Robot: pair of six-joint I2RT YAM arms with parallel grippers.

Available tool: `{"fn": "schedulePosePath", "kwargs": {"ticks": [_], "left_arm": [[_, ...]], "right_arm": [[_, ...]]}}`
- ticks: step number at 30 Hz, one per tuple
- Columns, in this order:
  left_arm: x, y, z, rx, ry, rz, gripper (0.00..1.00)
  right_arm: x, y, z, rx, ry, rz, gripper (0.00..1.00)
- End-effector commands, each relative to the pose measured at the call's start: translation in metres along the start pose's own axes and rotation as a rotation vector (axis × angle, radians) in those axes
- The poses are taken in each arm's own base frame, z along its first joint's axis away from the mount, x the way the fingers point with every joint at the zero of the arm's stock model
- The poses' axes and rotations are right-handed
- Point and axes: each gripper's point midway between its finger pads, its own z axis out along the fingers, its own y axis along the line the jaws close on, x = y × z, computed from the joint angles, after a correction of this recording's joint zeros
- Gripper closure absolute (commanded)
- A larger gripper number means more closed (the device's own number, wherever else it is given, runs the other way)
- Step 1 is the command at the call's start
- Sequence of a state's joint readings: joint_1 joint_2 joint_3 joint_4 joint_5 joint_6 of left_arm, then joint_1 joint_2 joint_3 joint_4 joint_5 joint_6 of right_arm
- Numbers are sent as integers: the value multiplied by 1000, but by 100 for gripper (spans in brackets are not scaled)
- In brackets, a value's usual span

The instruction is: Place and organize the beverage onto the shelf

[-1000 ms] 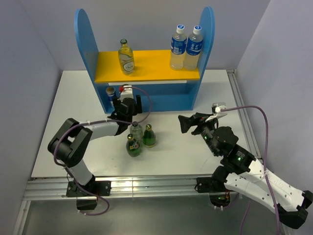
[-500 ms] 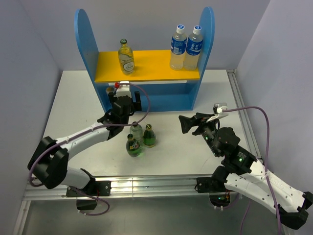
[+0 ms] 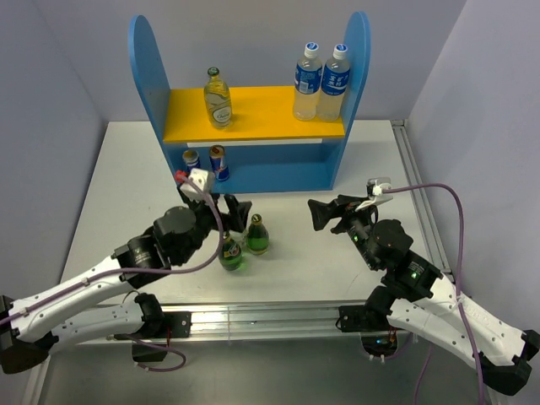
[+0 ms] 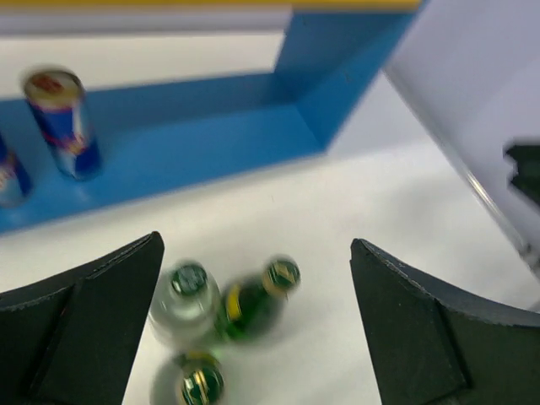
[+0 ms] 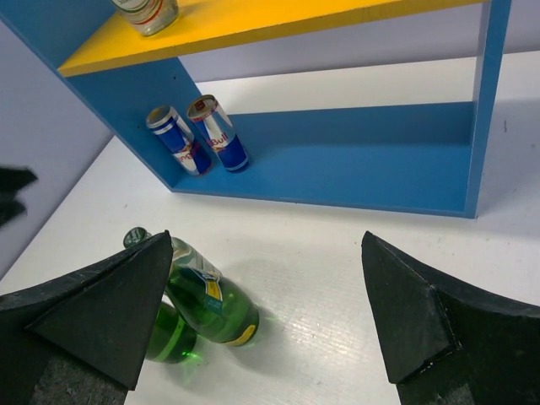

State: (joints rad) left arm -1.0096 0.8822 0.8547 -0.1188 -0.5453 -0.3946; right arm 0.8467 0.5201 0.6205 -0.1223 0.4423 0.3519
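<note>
- The beverage [image 3: 229, 253] is split between the shelf [image 3: 143, 67] and the table [image 3: 135, 169]: five drinks are on the shelf and three stand on the table in front of it
- One clear glass bottle [image 3: 217, 97] stands upright at the left part of the yellow upper board [image 3: 261, 111]; it has a pale label whose print is too small to read
- Two slim cans [image 5: 218, 135] stand side by side at the left end of the blue lower level, just beside each other; they are blue and silver with red lettering, and on the nearer one the right wrist view shows what looks like "Bull"
- Two green bottles [image 3: 257, 236] stand close together on the table with yellow-and-white labels, their text unreadable
- The second clear glass bottle [image 4: 186, 299] stands touching or just beside the green pair; the left wrist view is blurred
- The left gripper [image 3: 234, 208] hovers over this cluster with its jaws spread wide and nothing between them
- The right gripper [image 3: 325, 213] hangs above the table to the right of the cluster, also wide apart and empty
- Two plastic bottles [image 3: 321, 82] with white caps and blue labels stand at the right end of the upper board; their white print cannot be read
</note>
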Motion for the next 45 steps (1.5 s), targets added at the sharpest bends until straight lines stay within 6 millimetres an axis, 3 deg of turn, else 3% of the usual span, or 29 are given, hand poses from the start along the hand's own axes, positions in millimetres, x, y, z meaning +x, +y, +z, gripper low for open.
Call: {"fn": "schedulePosePath", "kwargs": {"ticks": [1,9,16,22,29,35,39,45], "left_arm": [[69,1,-18,-8,190,27,1],[131,2,-51,-82,294,-10,1],[145,9,-64,-143,284,-45,1],[120,1,-68,-189,203,-15,1],[102,28,-86,-333,142,19,1],[94,24,-91,-313,123,8,1],[121,32,-93,-325,177,12,1],[166,16,-86,-284,240,-68,1]], "right_arm": [[-2,5,2,-18,-14,15,0],[-3,4,-1,-17,-14,20,0],[-3,3,-2,-16,-17,24,0],[1,3,-1,-18,-9,22,0],[3,2,-1,-17,-11,25,0],[6,2,0,-17,-3,20,0],[3,0,-2,-14,-16,26,0],[5,0,-1,-12,-7,22,0]]}}
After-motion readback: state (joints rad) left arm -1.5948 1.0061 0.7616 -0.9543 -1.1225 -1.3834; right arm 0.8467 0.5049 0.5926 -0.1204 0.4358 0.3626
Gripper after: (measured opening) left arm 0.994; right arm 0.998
